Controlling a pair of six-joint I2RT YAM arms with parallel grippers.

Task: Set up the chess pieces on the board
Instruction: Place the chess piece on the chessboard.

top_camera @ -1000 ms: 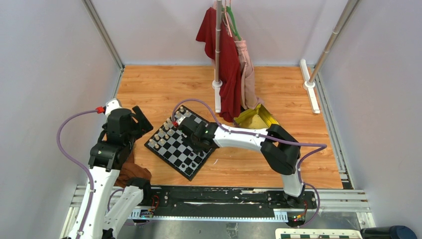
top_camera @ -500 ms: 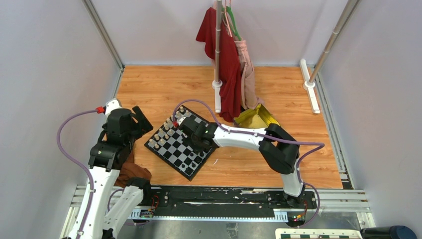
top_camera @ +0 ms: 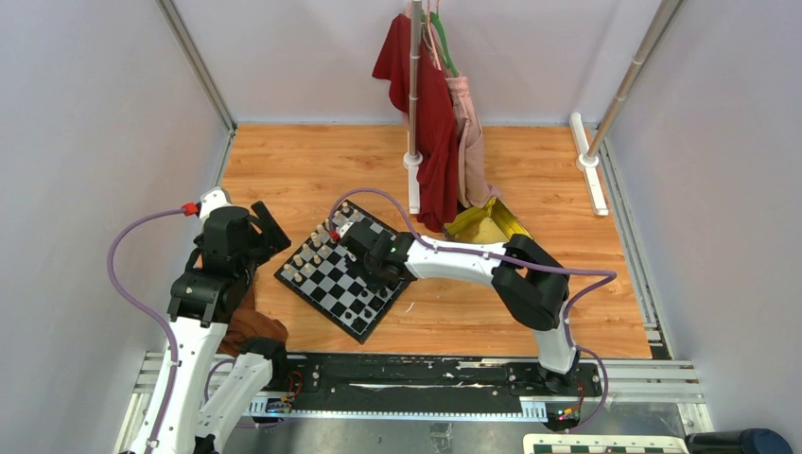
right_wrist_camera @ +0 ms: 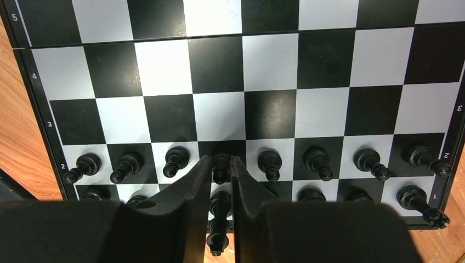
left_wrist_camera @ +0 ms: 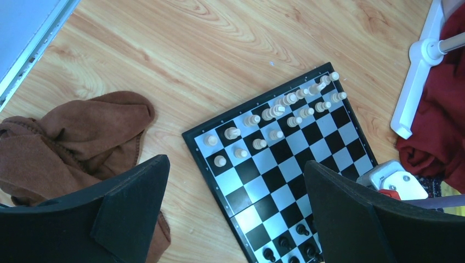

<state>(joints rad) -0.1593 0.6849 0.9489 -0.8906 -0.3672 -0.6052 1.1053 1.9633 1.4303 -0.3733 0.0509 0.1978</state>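
My right gripper [right_wrist_camera: 220, 160] hangs low over the board [right_wrist_camera: 268, 66]. Its fingers [right_wrist_camera: 197, 181] are almost together, with a black pawn [right_wrist_camera: 221, 169] in the slim gap between the tips. I cannot tell whether they press it or only flank it. The pawn stands in line with the other black pawns [right_wrist_camera: 312, 161]. My left gripper [left_wrist_camera: 233, 175] hovers wide open and empty above the board's other side, where the cream pieces [left_wrist_camera: 274, 118] stand in two rows. A brown cloth [left_wrist_camera: 71, 131] lies near that edge.

Lab cell: grey panels [top_camera: 95, 113], aluminium rail [top_camera: 662, 378]
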